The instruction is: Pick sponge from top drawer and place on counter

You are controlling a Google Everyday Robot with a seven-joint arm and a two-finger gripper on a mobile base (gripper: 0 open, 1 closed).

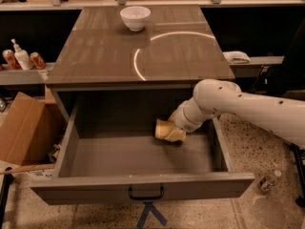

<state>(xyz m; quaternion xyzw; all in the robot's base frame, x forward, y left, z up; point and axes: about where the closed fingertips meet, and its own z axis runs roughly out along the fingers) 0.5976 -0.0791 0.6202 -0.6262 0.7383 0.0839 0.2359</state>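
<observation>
The top drawer [143,184] stands pulled wide open under the counter [105,56], its black handle [146,193] at the front. My white arm reaches in from the right. My gripper [177,127] is inside the drawer at its back right, shut on the pale-yellow sponge [165,130]. The sponge is tilted and held a little above the drawer floor. My wrist hides most of the fingers.
A white bowl [135,17] sits at the far edge of the counter. A cardboard box [21,128] stands on the floor at the left. A side shelf at the left holds cans and a bottle [21,58]. A white cloth [237,57] lies on the right shelf.
</observation>
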